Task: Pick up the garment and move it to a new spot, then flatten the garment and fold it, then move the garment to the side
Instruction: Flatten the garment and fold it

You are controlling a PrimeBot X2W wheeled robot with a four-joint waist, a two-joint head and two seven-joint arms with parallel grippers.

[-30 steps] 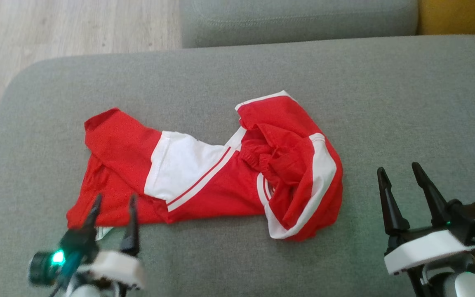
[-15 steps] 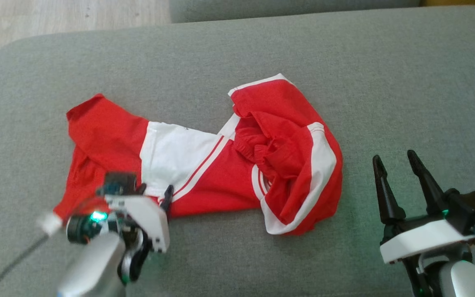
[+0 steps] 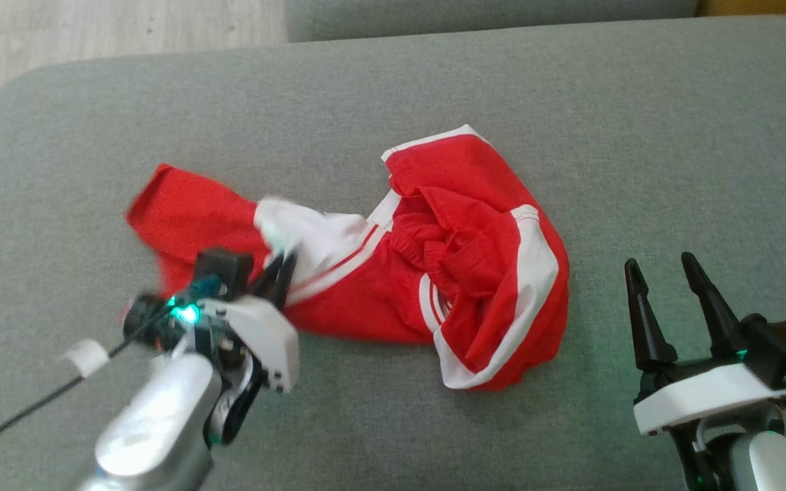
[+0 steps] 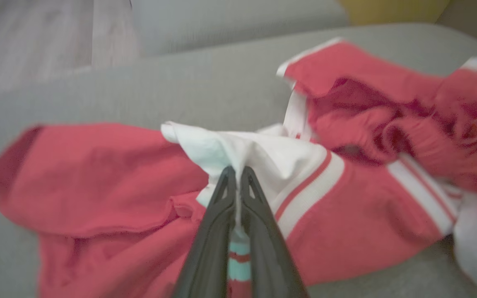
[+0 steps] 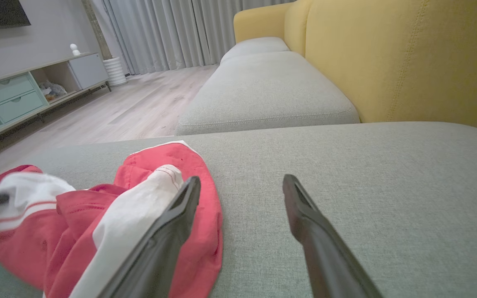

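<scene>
Head view has the red-and-white garment (image 3: 475, 273) lying crumpled across the middle of the grey sofa cushion (image 3: 570, 102), well in from its edges. The left gripper (image 3: 284, 262) is pressed together, pinching a white fold in the garment's left half that stands up in a peak. The right gripper (image 3: 659, 262) is spread over bare cushion toward the right edge, just beside the garment. Across the wooden floor (image 5: 139, 111), a pale sideboard (image 5: 10, 95) has an open compartment holding something crumpled, too small to tell. A yellow backrest (image 5: 387, 62) and grey curtains (image 5: 160, 33) stand beyond.
</scene>
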